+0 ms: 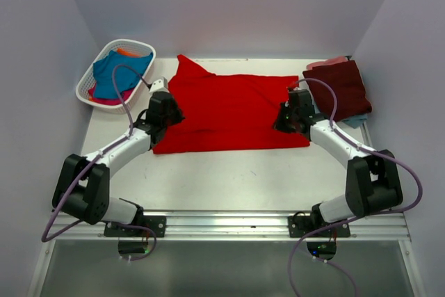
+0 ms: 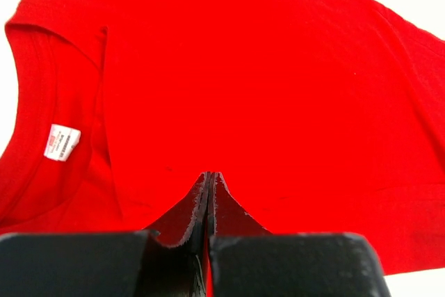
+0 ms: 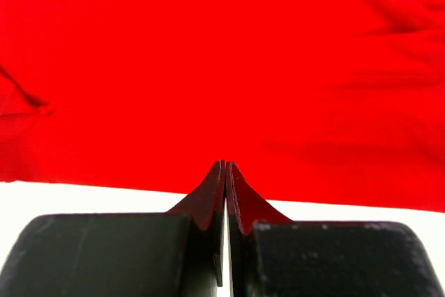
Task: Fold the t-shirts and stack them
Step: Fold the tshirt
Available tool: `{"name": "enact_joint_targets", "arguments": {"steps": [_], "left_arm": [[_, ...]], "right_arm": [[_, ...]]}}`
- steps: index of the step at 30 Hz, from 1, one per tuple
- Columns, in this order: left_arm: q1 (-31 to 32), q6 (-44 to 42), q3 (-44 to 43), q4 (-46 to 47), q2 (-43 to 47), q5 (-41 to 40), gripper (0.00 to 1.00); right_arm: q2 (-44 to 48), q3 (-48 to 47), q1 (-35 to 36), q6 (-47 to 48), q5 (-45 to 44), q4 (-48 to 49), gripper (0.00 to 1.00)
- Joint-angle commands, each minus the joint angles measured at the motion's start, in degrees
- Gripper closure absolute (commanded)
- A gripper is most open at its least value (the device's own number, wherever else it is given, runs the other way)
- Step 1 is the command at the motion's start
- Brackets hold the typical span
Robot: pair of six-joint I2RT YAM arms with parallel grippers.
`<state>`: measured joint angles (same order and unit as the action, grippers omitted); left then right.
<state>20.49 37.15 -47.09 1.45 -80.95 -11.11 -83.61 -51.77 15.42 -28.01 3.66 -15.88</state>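
Note:
A large bright red t-shirt (image 1: 229, 113) lies spread flat mid-table, collar to the left. My left gripper (image 1: 169, 110) sits over its left end, jaws shut. In the left wrist view its tips (image 2: 210, 174) are over the red cloth (image 2: 264, 88), beside the collar with a white label (image 2: 62, 142). My right gripper (image 1: 284, 117) is shut at the shirt's right edge. In the right wrist view its tips (image 3: 225, 163) are at the cloth's edge (image 3: 208, 67), with bare table showing between the fingers. A folded dark maroon shirt (image 1: 339, 87) lies at the back right.
A white lattice basket (image 1: 90, 67) at the back left holds a teal shirt (image 1: 115, 74), an orange one (image 1: 128, 52) and a pink one (image 1: 104, 100). Pale blue cloth (image 1: 356, 121) pokes out under the maroon shirt. Walls close in the left, back and right.

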Motion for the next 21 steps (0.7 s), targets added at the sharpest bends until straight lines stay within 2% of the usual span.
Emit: {"name": "enact_joint_targets", "arguments": {"steps": [1, 3, 4, 5, 6, 7, 9, 14, 21], "left_arm": [[-0.28, 3.10, 2.09, 4.43, 2.89, 0.13, 1.00], [-0.28, 3.90, 3.75, 5.66, 4.56, 0.04, 1.00], [-0.28, 5.03, 4.11, 6.36, 5.01, -0.31, 0.95], [-0.28, 5.39, 4.37, 6.46, 5.44, -0.57, 0.84], [-0.28, 5.57, 4.81, 6.72, 6.06, -0.75, 0.59], [-0.36, 6.18, 4.99, 6.72, 6.50, -1.53, 0.47], [-0.36, 6.80, 5.34, 6.37, 7.38, -2.42, 0.29], [-0.54, 10.75, 4.90, 2.77, 7.12, -4.79, 0.28], [-1.24, 16.90, 5.51, 0.74, -0.69, -3.65, 0.30]], "right_arm": [[0.38, -2.64, 2.32, 1.55, 0.29, -0.47, 1.00], [0.21, -2.72, 3.30, 1.99, -0.06, -0.56, 1.00], [0.29, -2.64, 4.00, 2.08, -0.14, -0.56, 1.00], [0.21, -2.72, 4.18, 1.99, -0.15, -0.90, 1.00], [0.12, -2.72, 4.44, 1.91, -0.15, -1.34, 1.00], [0.38, -2.64, 5.05, 2.08, -0.15, -1.43, 1.00], [0.82, -2.11, 5.41, 2.08, -0.58, -1.70, 1.00], [2.05, -0.97, 5.50, 2.52, -1.38, -2.14, 0.97], [1.35, -1.05, 5.59, 2.79, -1.46, -2.14, 0.98]]}}
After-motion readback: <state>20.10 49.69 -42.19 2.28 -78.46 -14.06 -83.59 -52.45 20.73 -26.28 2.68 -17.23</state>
